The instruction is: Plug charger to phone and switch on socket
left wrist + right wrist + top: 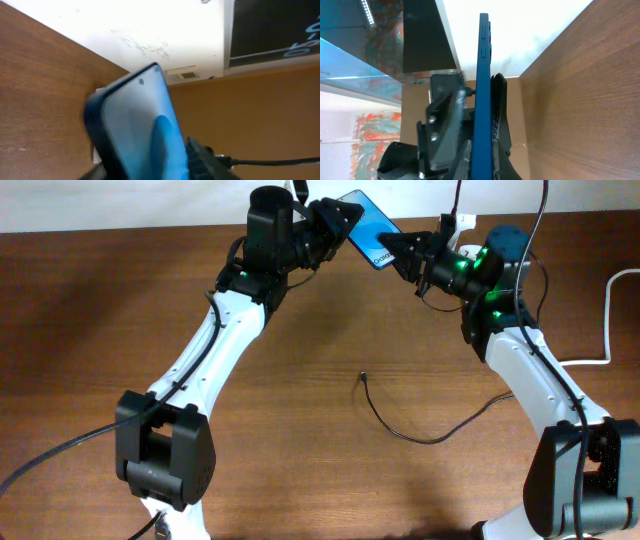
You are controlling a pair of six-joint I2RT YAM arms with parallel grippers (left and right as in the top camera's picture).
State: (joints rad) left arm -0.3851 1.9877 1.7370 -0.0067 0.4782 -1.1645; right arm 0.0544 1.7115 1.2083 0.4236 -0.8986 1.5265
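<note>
The phone (366, 222), blue-screened, is held tilted above the back of the table by my right gripper. My left gripper (338, 225) is part open around its left end. My right gripper (400, 250) is shut on its lower right end. In the left wrist view the phone (142, 125) fills the jaws. In the right wrist view it (482, 75) stands edge-on between the fingers (481, 167). The charger cable (420, 438) lies loose on the table, its plug tip (362, 377) free mid-table. The socket is mostly hidden behind my right arm; a white part (468, 222) shows.
A thick white cord (608, 320) loops at the right edge of the table. A blue object (505, 235) sits behind my right arm. The white wall runs along the table's back edge.
</note>
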